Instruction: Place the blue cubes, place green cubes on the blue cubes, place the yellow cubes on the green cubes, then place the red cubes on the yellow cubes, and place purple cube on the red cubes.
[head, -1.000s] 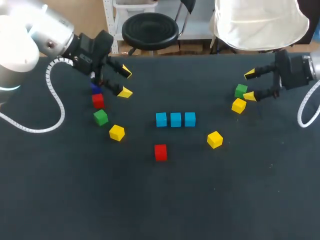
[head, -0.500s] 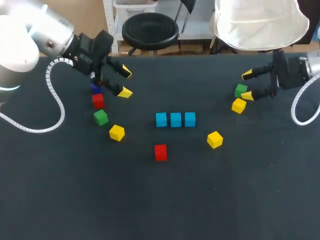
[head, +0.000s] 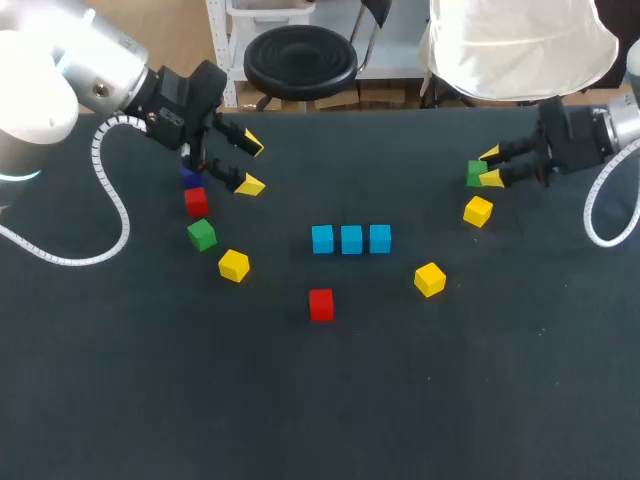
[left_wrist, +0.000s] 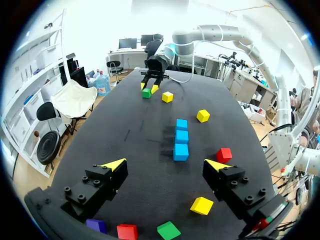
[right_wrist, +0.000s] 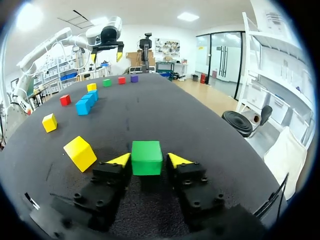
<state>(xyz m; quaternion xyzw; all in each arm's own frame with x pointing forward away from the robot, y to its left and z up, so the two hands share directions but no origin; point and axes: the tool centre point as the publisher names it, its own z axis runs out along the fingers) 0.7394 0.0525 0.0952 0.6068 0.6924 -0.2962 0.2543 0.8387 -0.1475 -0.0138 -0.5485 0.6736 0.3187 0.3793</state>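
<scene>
Three blue cubes (head: 351, 239) sit in a row at the table's middle. My right gripper (head: 488, 166) is at the far right, shut on a green cube (head: 476, 173); in the right wrist view that green cube (right_wrist: 146, 157) sits squeezed between the yellow fingertips (right_wrist: 120, 160). A yellow cube (head: 478, 211) lies just beside it. My left gripper (head: 250, 165) hangs open at the far left, above and beyond a purple cube (head: 190, 178), a red cube (head: 196, 201), a green cube (head: 201, 234) and a yellow cube (head: 233, 265). Nothing is between the left gripper's (left_wrist: 166, 165) fingers.
A red cube (head: 321, 304) lies in front of the blue row and a yellow cube (head: 430, 279) to its front right. Bare dark tabletop (head: 300, 400) stretches across the near half.
My right gripper has moved slightly left and back, closing its fingers around the green cube, which shifted with it. The left arm has not moved.
</scene>
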